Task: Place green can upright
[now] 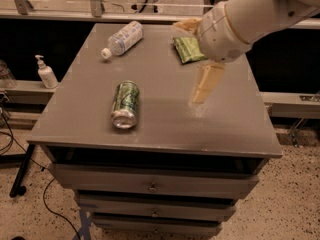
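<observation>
Tabletop (235, 124): green can (125, 104) front-left, spread claw (187, 63) right

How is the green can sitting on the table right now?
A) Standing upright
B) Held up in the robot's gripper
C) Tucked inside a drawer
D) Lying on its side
D: the green can lies on its side on the grey table, one silver end facing the camera. The gripper hangs over the table to the can's right, empty and apart from it.
</observation>
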Tool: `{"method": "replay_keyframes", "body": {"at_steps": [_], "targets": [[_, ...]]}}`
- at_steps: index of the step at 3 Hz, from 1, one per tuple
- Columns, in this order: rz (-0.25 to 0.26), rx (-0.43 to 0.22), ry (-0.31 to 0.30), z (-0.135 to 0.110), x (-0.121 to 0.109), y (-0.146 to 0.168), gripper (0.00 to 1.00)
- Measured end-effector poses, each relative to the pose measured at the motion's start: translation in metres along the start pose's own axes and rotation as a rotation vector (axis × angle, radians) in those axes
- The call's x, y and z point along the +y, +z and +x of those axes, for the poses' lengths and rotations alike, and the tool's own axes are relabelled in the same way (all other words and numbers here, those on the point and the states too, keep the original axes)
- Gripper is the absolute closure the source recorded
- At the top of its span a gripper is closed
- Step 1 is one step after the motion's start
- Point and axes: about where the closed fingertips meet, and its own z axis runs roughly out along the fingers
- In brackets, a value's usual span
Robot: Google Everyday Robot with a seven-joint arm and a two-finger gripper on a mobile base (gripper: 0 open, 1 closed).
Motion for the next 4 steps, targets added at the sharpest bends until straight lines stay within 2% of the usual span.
{"method": "replay_keyframes", "body": {"at_steps": [1,2,3,4], "targets": [[0.023,-0.129,-0.215,-0.049,-0.023,0.031,0.0],[0.026,-0.132,-0.294,-0.053,-0.022,0.032,0.0],[0.026,-0.132,-0.293,-0.052,-0.022,0.032,0.0],[-0.035,-0.121,-0.394,-0.059,-0.022,0.034,0.0]]}}
